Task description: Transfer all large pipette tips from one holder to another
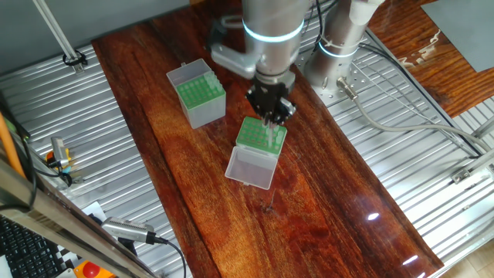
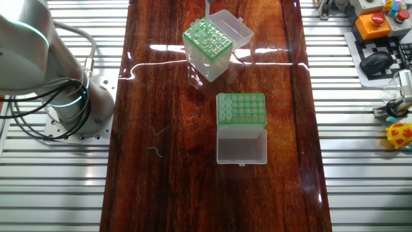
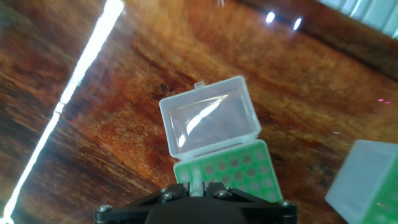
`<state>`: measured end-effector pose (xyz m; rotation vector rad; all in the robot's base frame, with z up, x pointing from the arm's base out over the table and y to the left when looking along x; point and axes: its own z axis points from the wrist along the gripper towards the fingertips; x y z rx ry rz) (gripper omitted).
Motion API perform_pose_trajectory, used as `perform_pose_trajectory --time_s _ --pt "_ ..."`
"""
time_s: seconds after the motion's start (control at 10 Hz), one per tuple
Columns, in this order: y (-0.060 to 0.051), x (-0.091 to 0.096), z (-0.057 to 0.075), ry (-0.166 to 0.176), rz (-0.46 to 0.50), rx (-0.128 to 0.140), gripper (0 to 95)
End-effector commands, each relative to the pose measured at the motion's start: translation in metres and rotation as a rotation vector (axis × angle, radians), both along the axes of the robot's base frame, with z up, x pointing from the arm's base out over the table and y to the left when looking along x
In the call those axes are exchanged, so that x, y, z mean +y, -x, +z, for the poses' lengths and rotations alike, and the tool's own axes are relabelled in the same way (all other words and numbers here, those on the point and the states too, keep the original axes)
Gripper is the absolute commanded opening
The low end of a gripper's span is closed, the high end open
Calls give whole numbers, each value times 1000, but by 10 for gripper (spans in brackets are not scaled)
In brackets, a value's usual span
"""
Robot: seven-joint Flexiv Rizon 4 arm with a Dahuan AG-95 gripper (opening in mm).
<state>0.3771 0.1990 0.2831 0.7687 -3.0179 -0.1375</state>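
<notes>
gripper (image 1: 271, 114) right above whitish holder (image 1: 260, 136), clenched on a pipette tip (image 3: 194, 185) w/ tip hanging over green rack near front edge. clear lid (image 3: 210, 123) flat in front; grey box (image 1: 199, 94) well apart.

No text, label, brand or number can be read in any view. The checkered marker (image 2: 391, 30) at the edge of the other fixed view carries only black-and-white squares, with no legible characters.
</notes>
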Motion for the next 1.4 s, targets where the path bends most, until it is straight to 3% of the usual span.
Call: perform_pose_trajectory --time_s 0.1,0.2,0.5,0.8,0.9,1.0,1.1,1.3,1.4 --pt "-3 -3 22 -2 8 11 0" --pt "-3 -4 27 -1 18 14 0" --pt "-6 1 25 0 22 13 0" --pt "-6 1 25 4 -27 -20 0" --pt "-6 1 25 18 -33 -5 0" --pt "-6 1 25 23 -6 -9 0" --pt "-10 -10 25 5 55 -13 0" --pt "-24 -55 31 2 126 1 0" --pt "-22 -63 33 2 137 2 0"
